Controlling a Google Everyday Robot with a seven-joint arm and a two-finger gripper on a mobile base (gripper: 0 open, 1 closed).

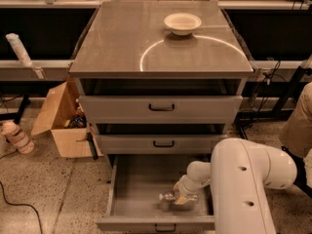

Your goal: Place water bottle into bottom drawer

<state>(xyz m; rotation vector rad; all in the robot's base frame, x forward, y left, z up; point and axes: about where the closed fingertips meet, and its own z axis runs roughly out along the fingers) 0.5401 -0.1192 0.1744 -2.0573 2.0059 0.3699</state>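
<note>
The bottom drawer [136,189] is pulled open below the two shut upper drawers. The clear water bottle [169,197] lies on its side on the drawer floor, right of the middle. My gripper [181,196] is down inside the drawer at the bottle's right end, and my white arm reaches in from the lower right. The bottle's right part is hidden by the gripper.
A white shallow bowl [182,22] sits on the cabinet top [122,48]. An open cardboard box [61,121] stands on the floor left of the cabinet. A person's tan sleeve [298,126] is at the right edge. My arm's big white link [243,189] covers the drawer's right side.
</note>
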